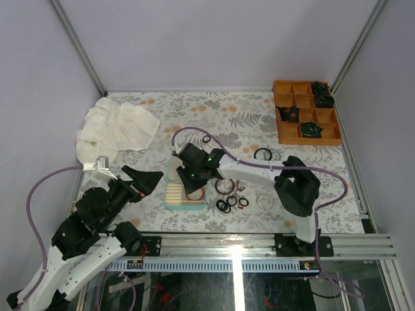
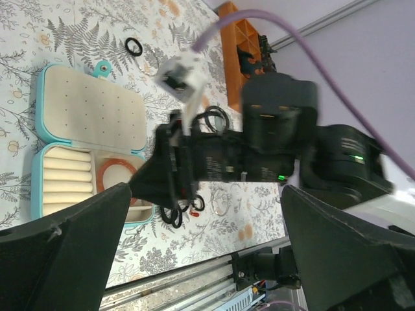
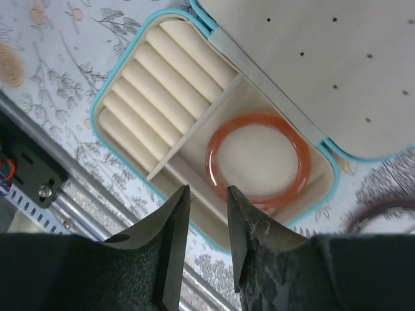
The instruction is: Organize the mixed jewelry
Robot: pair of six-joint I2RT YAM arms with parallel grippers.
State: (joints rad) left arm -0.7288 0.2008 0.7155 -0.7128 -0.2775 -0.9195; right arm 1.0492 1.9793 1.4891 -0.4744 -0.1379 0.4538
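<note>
The teal case (image 1: 170, 195) lies open on the floral table, with cream ring rolls (image 3: 155, 71) and a side compartment. A reddish-brown bangle (image 3: 259, 120) lies flat in that compartment, also seen in the left wrist view (image 2: 107, 170). My right gripper (image 3: 207, 189) hovers just above the case's side compartment, open a little, with nothing between its fingers. More of the mixed jewelry (image 1: 230, 197), black rings and thin bangles, lies right of the case. My left gripper (image 1: 152, 181) stands wide open and empty, left of the case.
An orange compartment tray (image 1: 307, 113) with dark clumps sits at the back right. A crumpled white cloth (image 1: 117, 126) lies at the back left. A lone black ring (image 1: 207, 138) and a black bangle (image 1: 262, 153) lie behind the case. The metal rail (image 1: 259, 243) runs along the near edge.
</note>
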